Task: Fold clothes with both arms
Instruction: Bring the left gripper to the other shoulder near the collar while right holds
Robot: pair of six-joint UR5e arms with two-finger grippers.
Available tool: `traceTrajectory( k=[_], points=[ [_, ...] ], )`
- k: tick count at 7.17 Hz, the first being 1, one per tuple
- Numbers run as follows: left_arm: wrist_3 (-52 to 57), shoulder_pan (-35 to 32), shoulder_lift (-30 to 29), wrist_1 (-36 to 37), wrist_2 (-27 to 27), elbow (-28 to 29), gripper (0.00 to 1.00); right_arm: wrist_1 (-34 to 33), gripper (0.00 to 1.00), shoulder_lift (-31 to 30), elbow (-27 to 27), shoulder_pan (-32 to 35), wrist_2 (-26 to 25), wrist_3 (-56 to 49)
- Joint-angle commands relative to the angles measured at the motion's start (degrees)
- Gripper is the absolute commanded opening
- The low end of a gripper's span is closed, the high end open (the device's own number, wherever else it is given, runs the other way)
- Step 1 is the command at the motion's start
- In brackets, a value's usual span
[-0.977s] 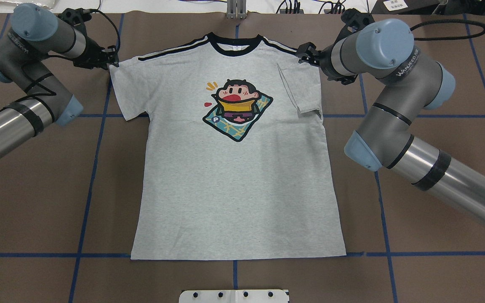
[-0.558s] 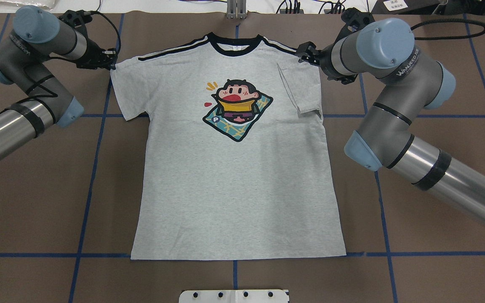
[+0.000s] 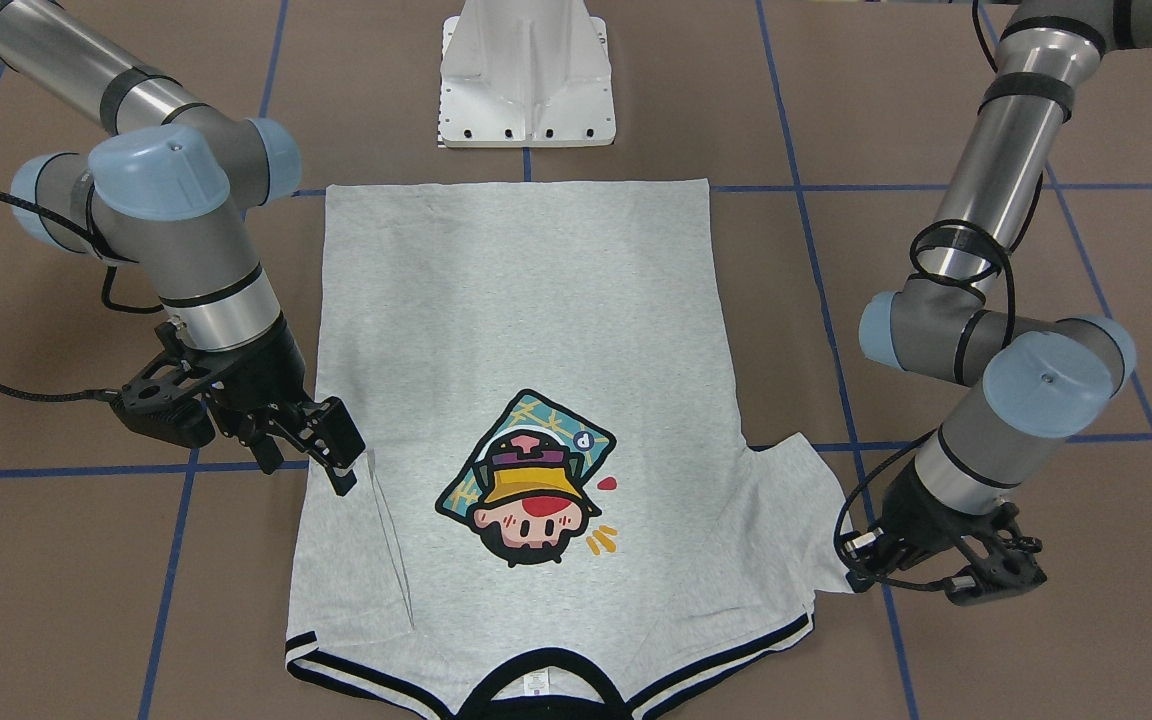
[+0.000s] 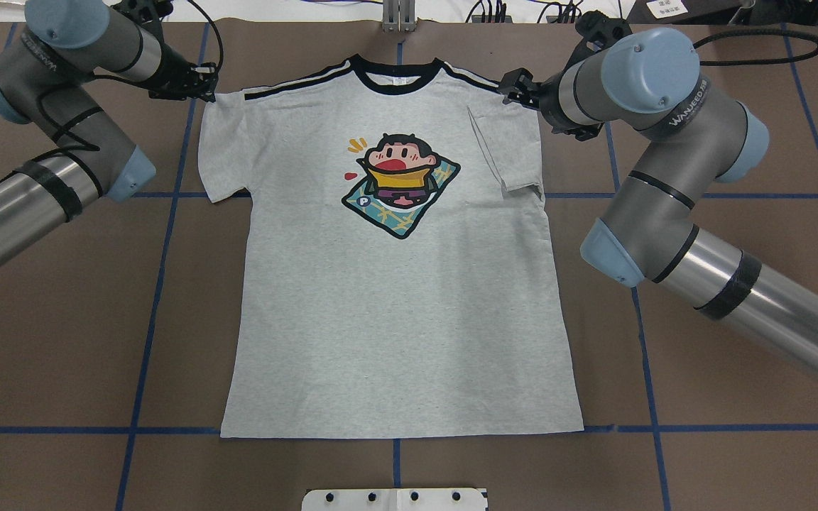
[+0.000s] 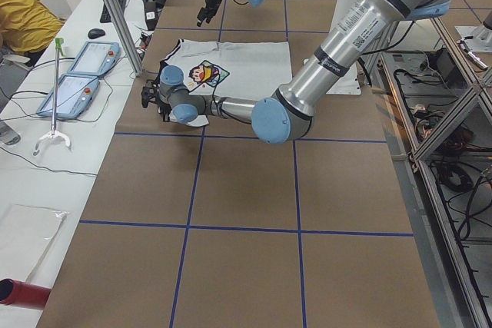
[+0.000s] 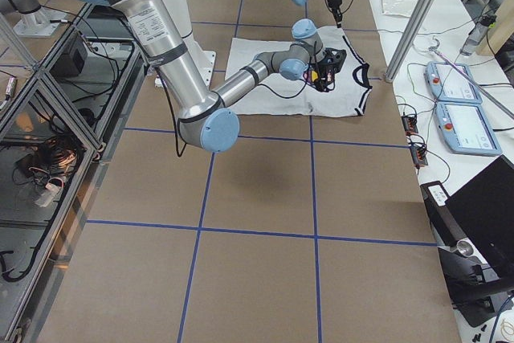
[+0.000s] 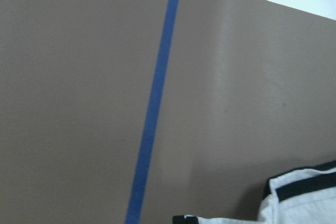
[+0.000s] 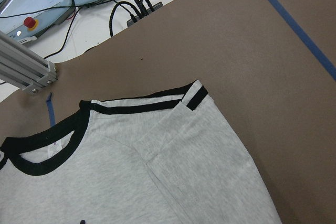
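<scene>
The light grey T-shirt [image 4: 395, 319] lies flat and print up on the brown table, collar toward the far edge. It also shows in the front view [image 3: 516, 300]. Its sleeve on my right side [image 4: 508, 152] is folded in over the body. My left gripper [image 4: 204, 91] is shut on the plain outer corner of the other sleeve [image 4: 221, 156], and in the front view [image 3: 851, 578] that corner is slightly raised. The left wrist view shows only a corner of the striped trim [image 7: 310, 187]. My right gripper [image 4: 512, 89] hovers open over the right shoulder, also in the front view [image 3: 336, 450].
The white pedestal [image 3: 526, 80] stands at the near edge behind the shirt's hem. Blue tape lines [image 4: 160, 284] cross the table. An aluminium post [image 4: 398, 14] and cables sit past the collar. Control pendants [image 5: 77, 74] and a person in yellow [image 5: 23, 5] are at the side bench.
My left gripper has moved right and toward the far edge, drawing the left sleeve's outer edge inward with it. The right arm and the rest of the shirt have stayed put.
</scene>
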Motion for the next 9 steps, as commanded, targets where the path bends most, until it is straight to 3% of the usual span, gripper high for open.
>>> traceTrajectory(
  k=[1,2,4,7,9],
  points=[
    [-6.36,2.96,-1.63,3.5,0.7,-4.21,0.0,-0.1,1.0,-0.04,-0.04,0.03,0.01,0.0],
    [-9.08,6.03,-3.04,3.33,6.11,-3.52,0.0,-0.19,1.0,-0.04,-0.05,0.03,0.01,0.0],
    [-11.56,8.25,-10.14,2.72,12.63,4.88,0.0,-0.19,1.0,-0.31,-0.13,0.03,0.01,0.0],
    [-11.57,8.61,-12.62,-4.74,16.26,12.99,0.0,-0.1,1.0,-0.4,-0.4,0.03,0.1,0.08],
    [-12.8,9.31,-14.12,-4.76,16.36,13.19,0.0,-0.1,1.0,-0.4,-0.4,0.03,0.36,0.0]
  ],
)
